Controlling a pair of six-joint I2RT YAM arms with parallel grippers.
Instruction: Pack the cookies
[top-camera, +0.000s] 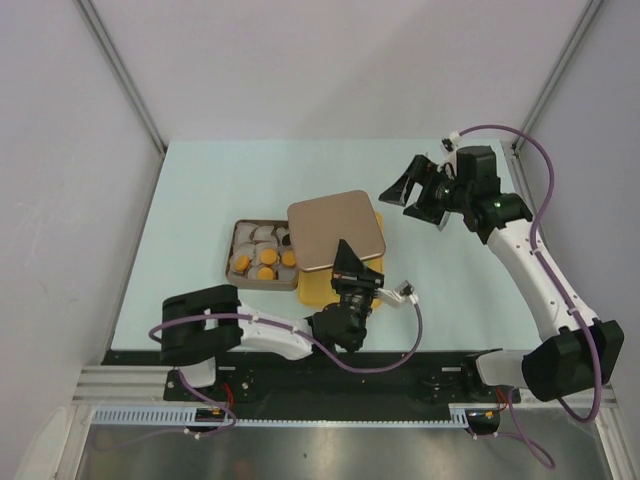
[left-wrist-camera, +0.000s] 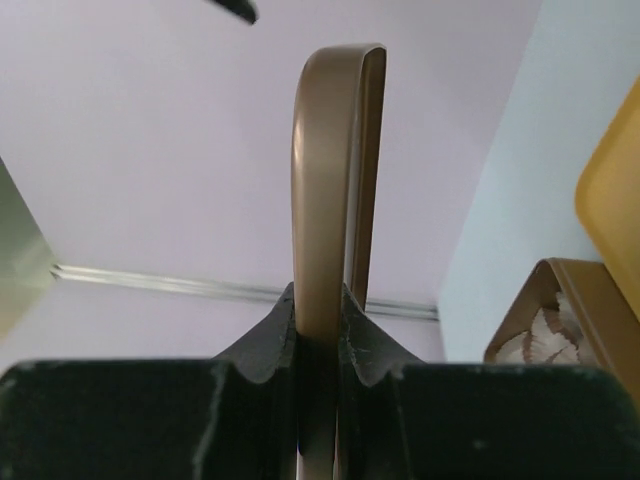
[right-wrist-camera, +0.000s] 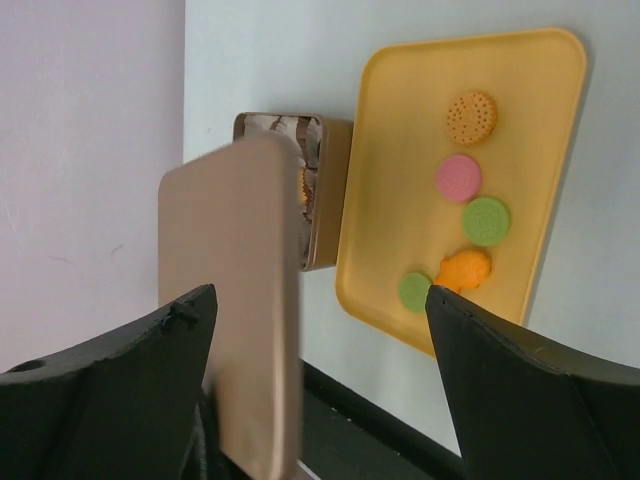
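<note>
My left gripper (top-camera: 355, 268) is shut on the edge of a gold-brown square tin lid (top-camera: 335, 230), holding it above the table. In the left wrist view the lid (left-wrist-camera: 325, 180) stands edge-on between the fingers of the left gripper (left-wrist-camera: 320, 300). To its left lies the open tin (top-camera: 236, 235), holding orange cookies (top-camera: 265, 255) in white paper cups. More cookies lie on a yellow tray (right-wrist-camera: 400, 150): a tan one (right-wrist-camera: 471, 117), a pink one (right-wrist-camera: 458, 178), two green ones (right-wrist-camera: 486, 221) and an orange one (right-wrist-camera: 465, 270). My right gripper (top-camera: 405, 200) hangs open and empty, to the right of the lid.
The yellow tray (top-camera: 315, 290) sits mostly under the raised lid, right beside the tin. White walls close off the left, back and right sides. A black rail runs along the table's near edge, by the arm bases.
</note>
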